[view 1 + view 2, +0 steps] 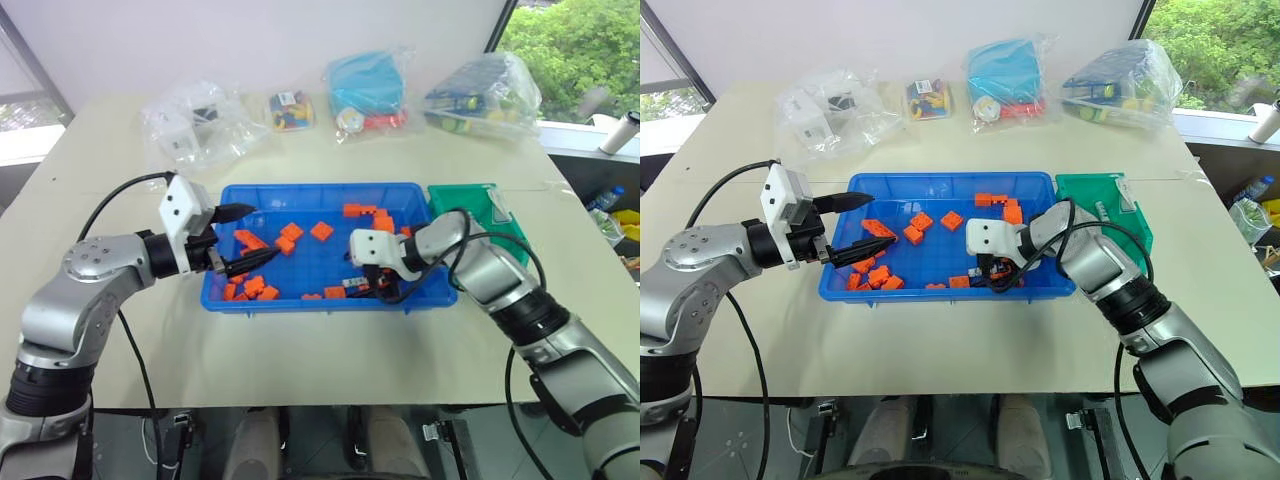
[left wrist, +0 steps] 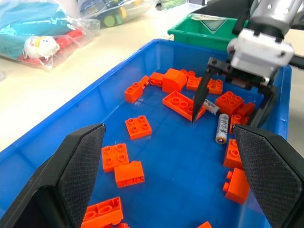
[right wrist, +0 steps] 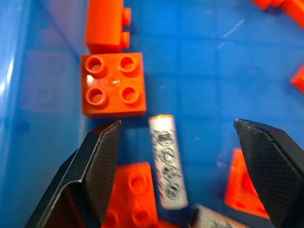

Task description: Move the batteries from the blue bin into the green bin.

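The right gripper (image 2: 228, 107) hangs inside the blue bin (image 1: 300, 192), near its near-right corner, pointing down with its two black fingers spread wide and holding nothing. In the right wrist view a battery (image 3: 167, 161) lies flat on the blue floor between those fingers, closer to one finger than to the other and touching neither; its long axis runs along the view, across the line from finger to finger, so a straight descent and squeeze would likely take it across its slim body. An orange brick (image 3: 113, 90) sits just past the battery's far end, and another brick lies just beside it under one finger, which could foul the closing. A second battery (image 2: 209, 106) shows in the left wrist view, close to the first and half tucked among bricks. The left gripper (image 1: 243, 238) hovers over the bin's left end, also wide open and empty, well apart from both batteries, so the right arm is clearly the nearer. The green bin (image 1: 455, 197) stands touching the blue bin's far-right corner, just beyond the right arm.
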`<action>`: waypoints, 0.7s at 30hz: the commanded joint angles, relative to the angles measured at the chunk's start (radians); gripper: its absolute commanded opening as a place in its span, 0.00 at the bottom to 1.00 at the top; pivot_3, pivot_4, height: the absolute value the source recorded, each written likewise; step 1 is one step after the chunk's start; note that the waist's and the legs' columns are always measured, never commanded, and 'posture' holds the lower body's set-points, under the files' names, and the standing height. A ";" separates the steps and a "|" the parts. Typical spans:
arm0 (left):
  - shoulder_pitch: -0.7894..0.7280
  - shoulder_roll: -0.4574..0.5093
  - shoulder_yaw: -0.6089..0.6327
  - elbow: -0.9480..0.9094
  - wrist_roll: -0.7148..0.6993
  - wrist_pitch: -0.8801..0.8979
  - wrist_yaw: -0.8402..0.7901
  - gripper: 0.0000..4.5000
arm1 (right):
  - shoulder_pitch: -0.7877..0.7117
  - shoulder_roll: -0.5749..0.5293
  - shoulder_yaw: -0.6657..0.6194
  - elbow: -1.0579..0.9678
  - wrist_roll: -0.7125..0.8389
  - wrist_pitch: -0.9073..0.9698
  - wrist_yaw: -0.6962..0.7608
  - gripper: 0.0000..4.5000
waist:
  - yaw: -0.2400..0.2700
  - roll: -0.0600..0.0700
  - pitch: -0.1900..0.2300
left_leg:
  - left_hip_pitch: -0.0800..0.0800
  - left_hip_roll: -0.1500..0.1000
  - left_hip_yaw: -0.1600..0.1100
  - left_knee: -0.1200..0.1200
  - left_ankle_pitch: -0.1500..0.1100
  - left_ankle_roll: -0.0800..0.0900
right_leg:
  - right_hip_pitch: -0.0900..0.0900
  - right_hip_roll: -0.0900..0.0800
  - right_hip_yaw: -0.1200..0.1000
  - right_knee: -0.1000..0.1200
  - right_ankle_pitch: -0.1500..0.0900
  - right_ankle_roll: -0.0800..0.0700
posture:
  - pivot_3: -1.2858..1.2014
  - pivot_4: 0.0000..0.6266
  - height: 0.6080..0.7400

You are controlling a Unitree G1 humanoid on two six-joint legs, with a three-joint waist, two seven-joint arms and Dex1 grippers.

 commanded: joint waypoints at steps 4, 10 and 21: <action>-0.028 0.009 0.024 -0.008 -0.009 -0.009 -0.001 1.00 | -0.016 0.001 0.007 0.060 -0.046 -0.057 0.034 0.29 | -0.001 0.000 0.000 | 0.001 0.000 0.000 0.000 0.000 0.000 | 0.001 0.000 0.000 0.000 0.000 0.000 | 0.52 0.24 0.97; -0.037 0.003 0.016 -0.002 -0.005 -0.015 -0.004 1.00 | -0.019 0.007 -0.002 0.064 -0.049 -0.056 0.057 0.01 | 0.000 -0.001 0.000 | 0.001 0.000 0.000 0.000 0.000 0.000 | 0.001 0.000 0.000 0.000 0.000 0.000 | 0.52 0.24 0.97; -0.022 0.005 0.012 -0.001 -0.009 -0.009 -0.013 1.00 | -0.010 -0.032 -0.394 -0.136 0.094 0.295 -0.155 0.01 | 0.005 0.000 0.000 | 0.000 0.000 0.000 0.000 0.000 0.000 | 0.000 0.000 0.000 0.001 0.000 0.000 | 0.52 0.24 0.97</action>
